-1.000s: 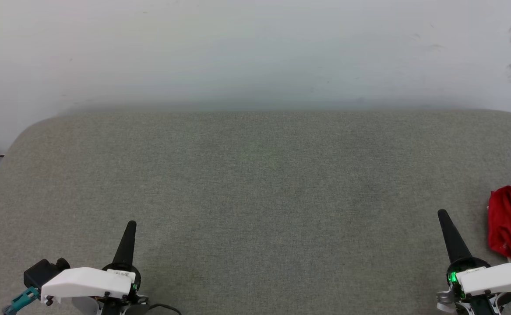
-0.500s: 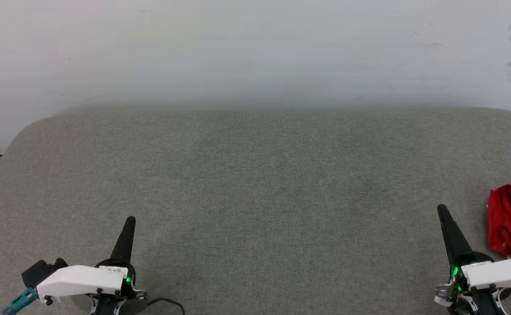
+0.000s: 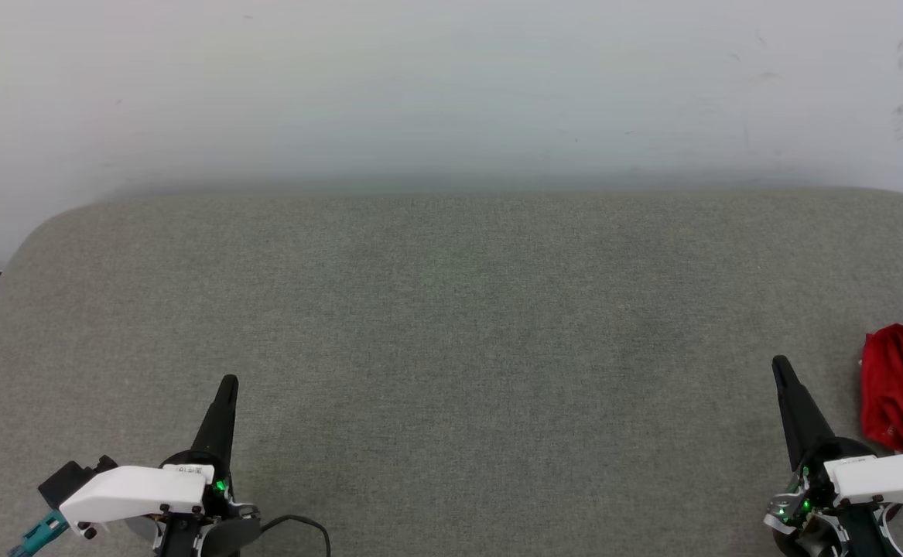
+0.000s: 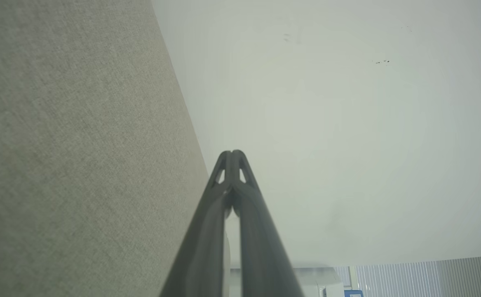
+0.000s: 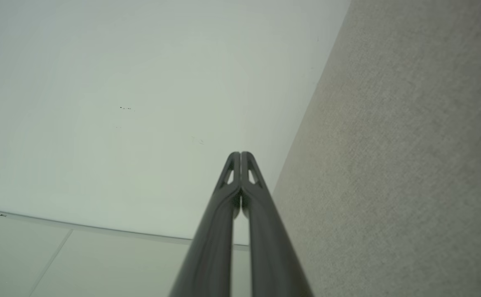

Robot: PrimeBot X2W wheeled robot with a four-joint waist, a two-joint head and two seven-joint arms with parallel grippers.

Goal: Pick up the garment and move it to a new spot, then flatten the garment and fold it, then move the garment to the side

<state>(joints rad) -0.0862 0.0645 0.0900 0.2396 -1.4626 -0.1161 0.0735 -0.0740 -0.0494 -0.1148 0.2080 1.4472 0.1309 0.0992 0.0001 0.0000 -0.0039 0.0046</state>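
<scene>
vs 1 s ago, head view: the whole frame has drifted, so the camera moved. The far edge of the grey padded table (image 3: 451,325) and the garment both sit a touch higher. Left to right:
- left gripper (image 3: 227,382): tip a bit higher in frame, more than the table drift, wrist housing slightly further left. More of the black cable (image 3: 302,526) shows beside it. Fingers pressed together, holding nothing; the left wrist view (image 4: 232,153) confirms the tips meet, with table on one side and pale wall (image 4: 347,123) on the other.
- mid table: no change.
- right gripper (image 3: 778,362): tip also higher in frame, white housing up too. Fingers closed on nothing, same in the right wrist view (image 5: 240,153).
- garment (image 3: 900,387): on the table at the far right edge of the head view, just right of the right gripper and apart from its fingers. It hasn't moved relative to the table.

Garment orientation: crumpled red bunch. The visible part is taller than wide, long axis roughly near-to-far in the head view, leaning slightly. Can't tell collar end from hem.

Hidden or unclear: the garment's right side is cut by the frame edge, and its lower part sits behind the right wrist housing. A small white fleck near the lower edge is too small to read. A teal part (image 3: 37,532) by the left wrist is clipped at the frame bottom.
</scene>
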